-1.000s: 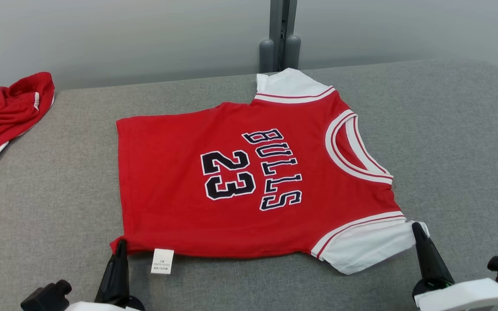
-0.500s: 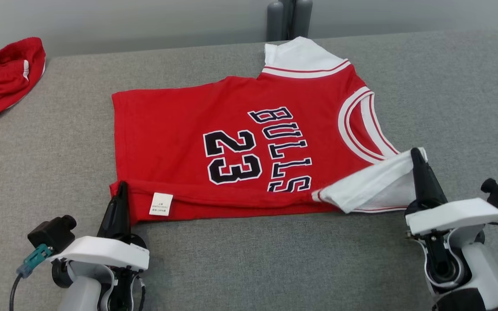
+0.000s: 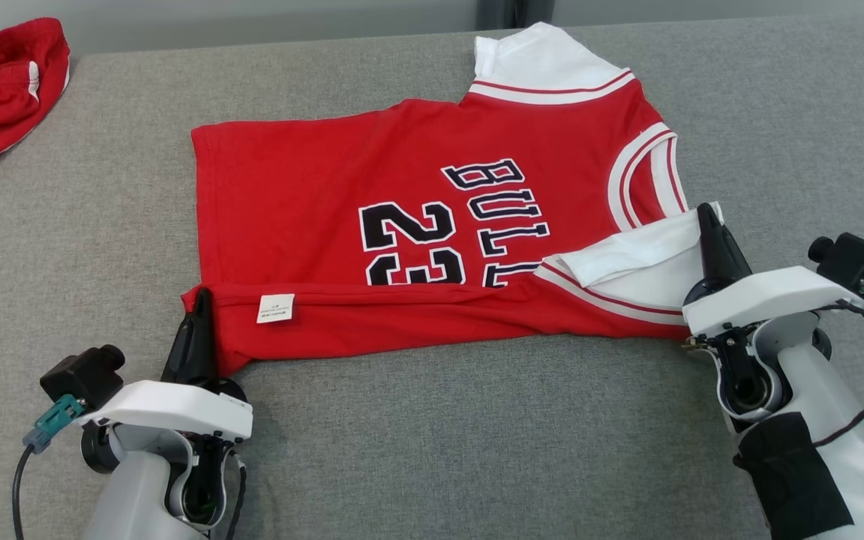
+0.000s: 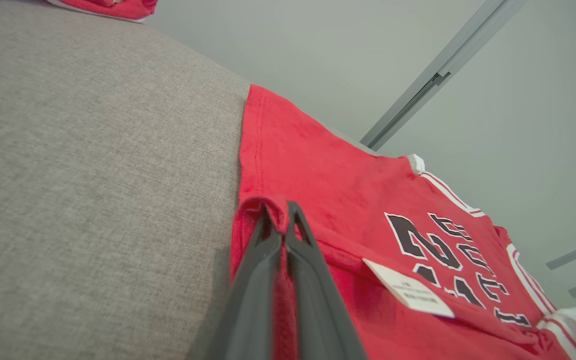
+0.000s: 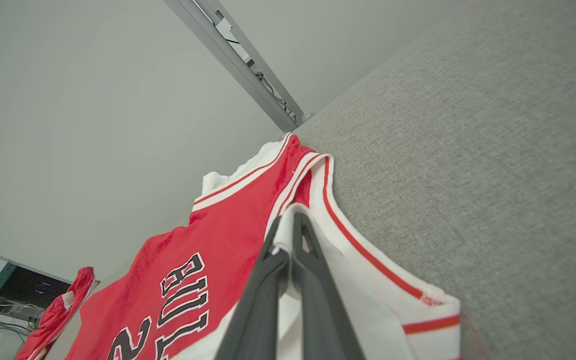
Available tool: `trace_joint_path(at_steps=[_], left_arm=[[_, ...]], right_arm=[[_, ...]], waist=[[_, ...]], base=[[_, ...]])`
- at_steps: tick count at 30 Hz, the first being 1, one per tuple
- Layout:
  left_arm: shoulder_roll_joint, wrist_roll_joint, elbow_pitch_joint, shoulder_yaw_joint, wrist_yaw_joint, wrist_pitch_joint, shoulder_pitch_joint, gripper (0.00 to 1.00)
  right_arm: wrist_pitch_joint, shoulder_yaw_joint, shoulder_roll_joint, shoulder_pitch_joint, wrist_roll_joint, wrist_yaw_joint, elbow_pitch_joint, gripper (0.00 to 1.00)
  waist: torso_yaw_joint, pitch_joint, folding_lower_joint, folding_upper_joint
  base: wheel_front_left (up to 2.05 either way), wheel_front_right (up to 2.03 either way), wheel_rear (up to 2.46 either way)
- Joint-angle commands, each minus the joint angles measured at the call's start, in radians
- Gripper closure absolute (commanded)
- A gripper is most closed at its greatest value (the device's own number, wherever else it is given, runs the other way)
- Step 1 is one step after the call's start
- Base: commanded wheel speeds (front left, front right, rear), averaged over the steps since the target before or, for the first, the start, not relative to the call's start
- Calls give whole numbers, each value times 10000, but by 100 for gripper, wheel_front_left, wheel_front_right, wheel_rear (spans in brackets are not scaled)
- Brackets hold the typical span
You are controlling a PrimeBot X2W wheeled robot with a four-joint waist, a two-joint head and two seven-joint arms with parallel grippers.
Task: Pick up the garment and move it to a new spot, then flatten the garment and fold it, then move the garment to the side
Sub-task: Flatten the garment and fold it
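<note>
Across the middle of the grey counter [image 3: 477,435] lies the red jersey [image 3: 312,187]. Its long axis runs from 9 to 3 o'clock in the head view, with the hem at 9 and the neckline at 3. Its 6 o'clock edge is doubled over toward 12, covering part of the print. The left gripper [image 3: 201,300] is clamped on the folded hem corner at 7 o'clock. The right gripper [image 3: 706,217] pinches the white sleeve [image 3: 627,259] at 4 o'clock. Another red garment [image 3: 4,82] sits at 10 o'clock.

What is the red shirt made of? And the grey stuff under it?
Red shirt: soft knit cloth, matte, probably cotton or polyester; it folds limply and shows stitched hems. Grey surface: woven fabric cover, matte, with a fine speckled weave.
</note>
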Motion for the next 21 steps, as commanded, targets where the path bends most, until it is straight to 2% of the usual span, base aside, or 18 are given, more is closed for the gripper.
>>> trace_joint_path(at_steps=[1, 5, 6, 7, 9, 10, 11, 12, 13, 14, 21], left_arm=[[-4, 116, -19, 73, -62, -46, -162, 100], [-39, 275, 38, -2, -60, -46, -264, 100], [-43, 343, 20, -16, -64, -46, -279, 89], [-46, 394, -17, -11, -66, -47, -282, 65], [-62, 466, -81, 44, -68, -47, -264, 0], [-69, 499, -121, 81, -70, -47, -259, 0], [-80, 533, -179, 108, -72, -47, -244, 0], [-80, 533, -179, 108, -72, -47, -244, 0], [-89, 554, -240, 141, -73, -48, -213, 0], [-97, 597, -303, 160, -75, -48, -163, 0], [-167, 583, -867, 187, -80, -47, 218, 0]], right_arm=[[20, 51, -21, -324, -124, 5, 336, 100], [152, 97, -15, -1055, -366, 5, 1349, 100], [159, 83, -8, -1239, -400, 5, 1580, 100], [227, 63, -9, -1411, -439, 5, 1849, 99], [288, 36, 21, -1787, -467, 5, 2308, 65], [313, 22, 28, -1962, -469, 5, 2523, 54], [361, 20, 47, -2129, -450, 5, 2720, 27], [361, 20, 47, -2129, -450, 5, 2720, 27], [414, 23, 66, -2284, -400, 5, 2920, 9], [496, 26, 82, -2425, -362, 5, 3124, 0], [469, 217, 129, -3200, -164, 5, 3919, 0]], waist=[[29, 31, 0, 0], [65, 61, 0, 0], [70, 68, 0, 0], [73, 77, 0, 0], [85, 96, 0, 0], [93, 108, 0, 0], [106, 118, 0, 0], [106, 118, 0, 0], [124, 129, 0, 0], [146, 139, 0, 0], [348, 191, 0, 0]], base=[[0, 0, 0], [0, 0, 0], [0, 0, 0], [0, 0, 0], [0, 0, 0], [0, 0, 0], [0, 0, 0], [0, 0, 0], [0, 0, 0], [0, 0, 0], [0, 0, 0]])
